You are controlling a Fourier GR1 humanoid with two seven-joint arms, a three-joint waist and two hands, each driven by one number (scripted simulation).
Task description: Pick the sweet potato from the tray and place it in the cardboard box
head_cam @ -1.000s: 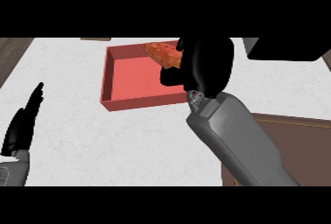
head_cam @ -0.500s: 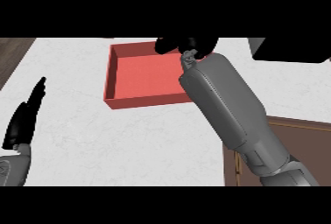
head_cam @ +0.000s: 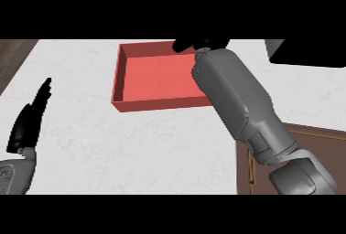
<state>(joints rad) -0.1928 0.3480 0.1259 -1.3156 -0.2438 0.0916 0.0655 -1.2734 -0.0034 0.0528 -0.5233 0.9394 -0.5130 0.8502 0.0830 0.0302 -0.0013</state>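
Red tray (head_cam: 159,73): we see it on the white counter (head_cam: 135,146).
Right hand (head_cam: 196,44): at tray's far edge; we cannot tell its grip.
Left hand (head_cam: 30,121): fingers straight, resting.

red tray (head_cam: 128,73) on a white, faintly marbled counter (head_cam: 135,146) — grey forearms, black hands.

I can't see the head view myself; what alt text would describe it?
A grey right arm stretches over a red tray, its black right hand at the tray's far edge, mostly cut off by the view's top. The left hand rests open at the left edge above a white counter; no sweet potato shows.
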